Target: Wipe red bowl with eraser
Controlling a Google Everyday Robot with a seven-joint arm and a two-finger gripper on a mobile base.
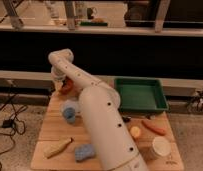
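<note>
Red bowl (68, 86): small, red-orange, at the far left corner of the table (51, 129); only a sliver shows, so tilt not determined. Gripper (60, 85): closed, down at the bowl's left edge, apparently touching it. Eraser: not made out, possibly hidden at the gripper.

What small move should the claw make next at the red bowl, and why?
Probably a short sideways rub across the red bowl. The claw is shut and down at the bowl, at the far left corner of the table. The eraser itself cannot be seen, perhaps hidden from this view, so keep the stroke small and watch for it.
</note>
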